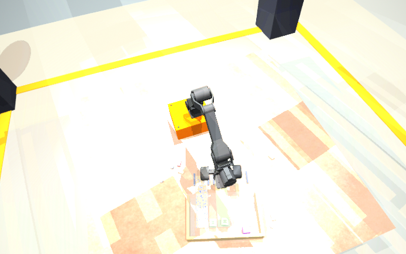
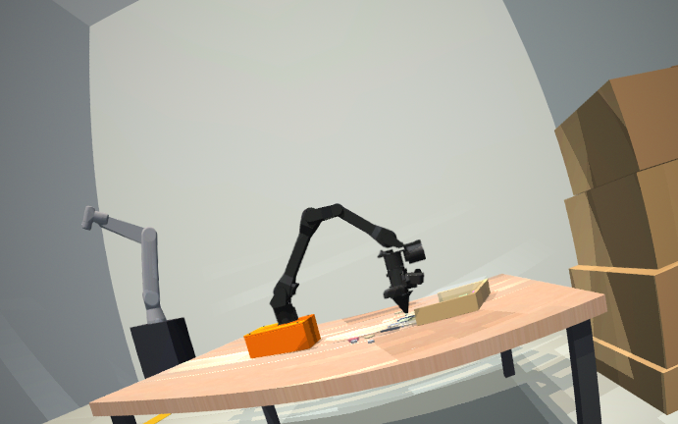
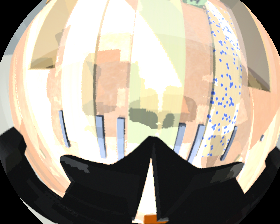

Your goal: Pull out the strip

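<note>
Orange base block [image 1: 176,115] [image 2: 279,343], 1, under 1 black arm [image 1: 214,126] [image 2: 298,252]. Pale wooden tray [image 1: 225,237] [image 2: 448,308], 1, beyond the base on the wooden table [image 2: 409,363]. Inside, towards the far end from the base: 2 pale green cubes side by side, 1 nearer the speckled strip [image 1: 212,223] [image 3: 195,2] and 1 on the green strip [image 1: 224,221], both with small dark markings in the top view; cannot tell from these which to call the labelled cube. Near a far corner, 1 magenta cube [image 1: 245,230], well apart from both.

Running lengthwise, 1 blue-speckled strip [image 1: 201,201] [image 3: 225,85] and 1 pale green strip [image 1: 222,206] [image 3: 166,65]; total strip count unclear in the glare. Near the strips' closer ends, 6 slim blue bars [image 1: 194,179] [image 3: 64,129] in the wrist view, 3 on either side of the middle. Beyond the table, 1 grey arm [image 2: 149,263] on a dark pedestal [image 2: 159,343].

Up from the base, over a high bent elbow, then down and forward to the wrist, with 1 gripper [image 1: 219,184] [image 2: 405,311] [image 3: 152,140] pointing steeply down just above the table at the tray's near end. Fingertips pressed together, pinching nothing. In the wrist view, ahead of the tips, the green strip; speckled strip off to one side.
</note>
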